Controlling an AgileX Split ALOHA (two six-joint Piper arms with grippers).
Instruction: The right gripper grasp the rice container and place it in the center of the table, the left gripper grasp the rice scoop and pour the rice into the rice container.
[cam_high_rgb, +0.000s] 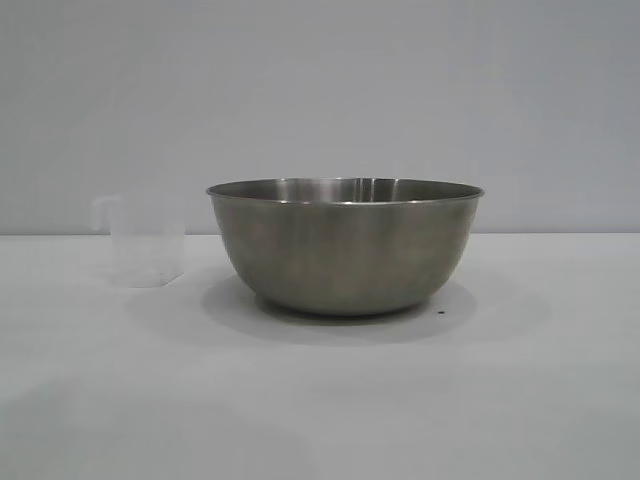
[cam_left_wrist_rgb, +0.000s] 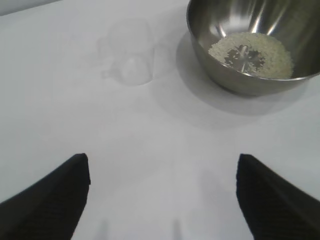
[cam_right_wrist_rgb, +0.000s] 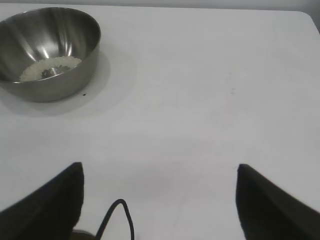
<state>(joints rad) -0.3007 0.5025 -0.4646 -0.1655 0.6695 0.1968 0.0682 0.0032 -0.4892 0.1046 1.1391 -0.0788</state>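
Note:
The rice container, a large steel bowl, stands upright at the middle of the white table. It also shows in the left wrist view and the right wrist view, with off-white rice on its bottom. The rice scoop, a small translucent cup, stands upright left of the bowl, apart from it; in the left wrist view it looks empty. My left gripper is open and empty, well back from both. My right gripper is open and empty, far from the bowl. Neither gripper shows in the exterior view.
A small dark speck lies on the table by the bowl's right side. A thin black cable loops between my right fingers. The table's far corner shows in the right wrist view.

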